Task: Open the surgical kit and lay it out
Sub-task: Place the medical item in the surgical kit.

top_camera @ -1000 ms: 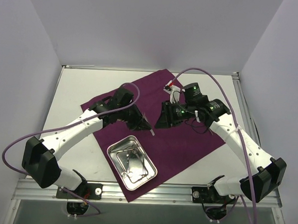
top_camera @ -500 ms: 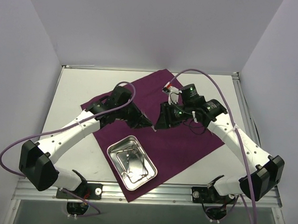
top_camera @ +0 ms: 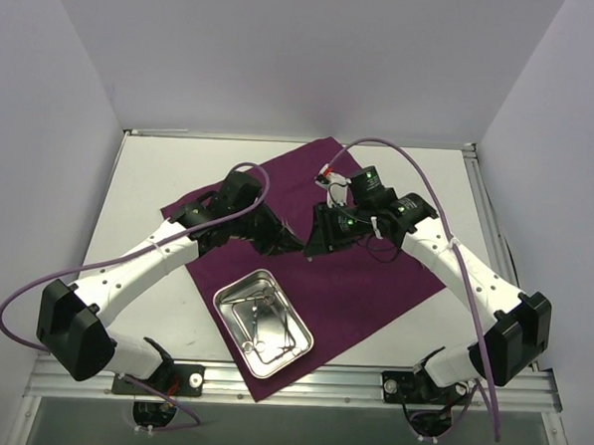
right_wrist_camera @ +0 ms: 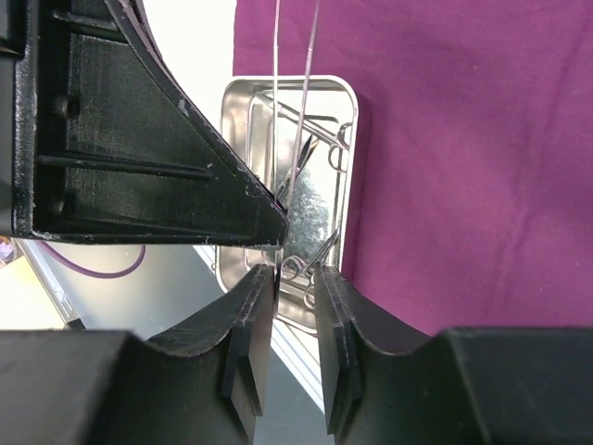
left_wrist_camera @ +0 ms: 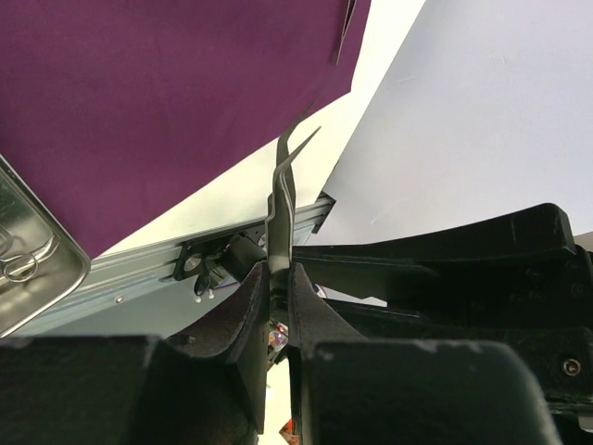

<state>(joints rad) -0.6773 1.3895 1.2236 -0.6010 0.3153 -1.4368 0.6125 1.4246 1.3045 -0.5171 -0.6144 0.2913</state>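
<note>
Left pincer (left_wrist_camera: 278, 273): clamped together on a thin curved-tipped steel forceps (left_wrist_camera: 283, 195), gripped low on its shank, the split tips projecting clear beyond the fingers. Right pincer (right_wrist_camera: 287, 273): fingers narrowly apart, the rear end of the forceps reaching in between them. It sits tip to tip with the left pincer at frame centre of the top view, above the large dark purple cloth wrap (top_camera: 363, 296). Forceps long axis: in the right wrist view it runs away from the right pincer toward the top of the frame. Judged: a handover or set-down turns on that axis, and the left arm has it. Shiny rectangular steel tray (top_camera: 239, 282): lower centre, on the cloth, ring-handled metal instruments (top_camera: 262, 320) inside. White bench (top_camera: 151, 165) beneath.
</note>
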